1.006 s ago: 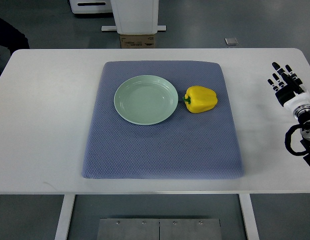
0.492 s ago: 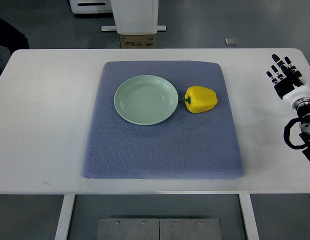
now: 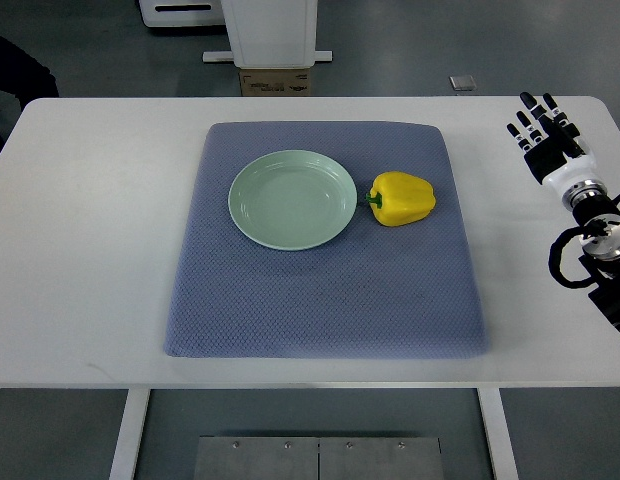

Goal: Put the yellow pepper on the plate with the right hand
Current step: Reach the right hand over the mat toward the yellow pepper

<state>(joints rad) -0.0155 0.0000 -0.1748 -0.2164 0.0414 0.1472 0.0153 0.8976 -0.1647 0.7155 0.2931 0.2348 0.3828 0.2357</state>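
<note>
Pepper beside the plate on the mat, right hand off to the side holding nothing.

On the white table [image 3: 90, 250] lies a blue-grey mat [image 3: 320, 300]. A pale green plate [image 3: 291, 199] sits on its far left part, bare. Just right of the plate, the yellow pepper [image 3: 401, 198] lies on its side on the mat, green stem pointing at the plate's rim. Well apart, near the table's right edge, the right hand [image 3: 543, 140] hovers with fingers straight and slightly spread, gripping nothing.

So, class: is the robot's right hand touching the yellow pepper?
Apart. The top view shows the right hand open over the bare table, with mat between it and the yellow pepper.
</note>
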